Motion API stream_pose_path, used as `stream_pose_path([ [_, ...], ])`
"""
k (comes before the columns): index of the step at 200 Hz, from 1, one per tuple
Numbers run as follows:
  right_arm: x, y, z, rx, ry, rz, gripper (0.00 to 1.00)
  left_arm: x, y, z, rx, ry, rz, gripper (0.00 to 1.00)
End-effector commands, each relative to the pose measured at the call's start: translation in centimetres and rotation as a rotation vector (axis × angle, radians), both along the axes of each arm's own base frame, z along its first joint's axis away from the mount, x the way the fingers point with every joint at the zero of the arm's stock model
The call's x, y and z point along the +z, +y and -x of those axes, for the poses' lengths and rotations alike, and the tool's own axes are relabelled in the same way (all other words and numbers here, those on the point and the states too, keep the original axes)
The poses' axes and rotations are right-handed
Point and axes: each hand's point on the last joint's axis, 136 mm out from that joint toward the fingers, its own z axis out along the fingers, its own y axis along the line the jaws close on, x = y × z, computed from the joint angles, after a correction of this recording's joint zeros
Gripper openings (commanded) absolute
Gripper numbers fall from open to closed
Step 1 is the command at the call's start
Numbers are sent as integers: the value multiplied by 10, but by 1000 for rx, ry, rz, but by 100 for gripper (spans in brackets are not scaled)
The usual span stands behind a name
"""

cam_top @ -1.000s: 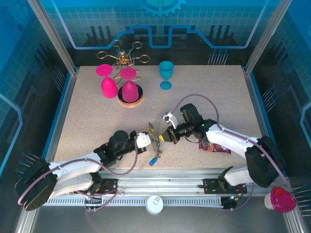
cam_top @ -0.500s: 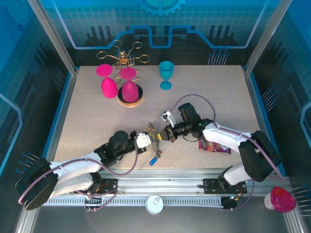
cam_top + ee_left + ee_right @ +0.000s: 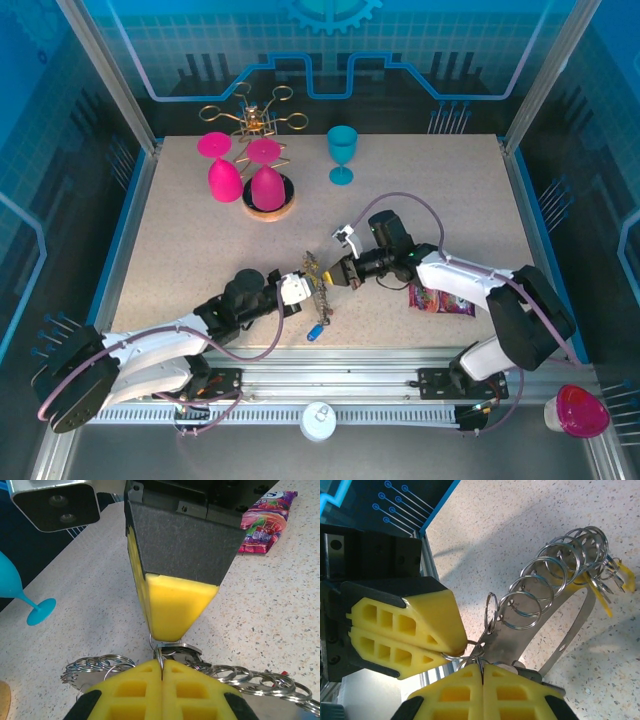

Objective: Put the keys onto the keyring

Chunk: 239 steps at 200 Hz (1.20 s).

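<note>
The keyring [image 3: 507, 642], a metal strap strung with silvery split rings and yellow tags, sits between the 2 grippers near the table's [image 3: 200, 230] front middle. The left gripper [image 3: 161, 669] has its yellow pads pressed together on a small ring partway along the strap. The right gripper [image 3: 481, 672] is clamped just as tight on the same cluster, tip to tip with the left. 1 blue key [image 3: 315, 332] lies on the table just nearer the bases.
</note>
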Motion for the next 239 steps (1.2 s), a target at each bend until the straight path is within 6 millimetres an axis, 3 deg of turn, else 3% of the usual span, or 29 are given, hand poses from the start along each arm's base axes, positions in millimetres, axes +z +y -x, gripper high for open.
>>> stream_pose_path([
  [1,6,4,-14,-26,-26,-18,0,11,-9,8,-64,-32,43,0],
  [56,9,7,-13,-21,-20,-29,0,11,-9,7,-60,-33,43,0],
  [78,1,-6,-17,-70,-33,24,0,12,-7,5,-43,-39,47,0],
  [98,-28,-36,-21,-138,-68,245,0,11,-7,6,-44,-32,53,0],
  [124,-76,-73,-8,-169,-30,513,0,12,-8,4,-34,-19,75,0],
  [145,-94,-80,-2,-197,1,561,0,12,-8,4,-28,-1,89,0],
  [166,-98,-77,-6,-212,-1,556,0,13,-8,4,-28,22,104,0],
  [184,-92,-71,-11,-206,-31,530,29,11,-7,4,-30,48,114,0],
  [202,-68,-64,-16,-188,-125,450,45,12,-6,4,-33,69,133,0],
  [215,-43,-56,-15,-146,-223,361,48,14,-6,5,-42,79,150,0],
  [239,-4,-39,-7,-44,-441,176,43,21,-7,6,-70,89,195,0],
])
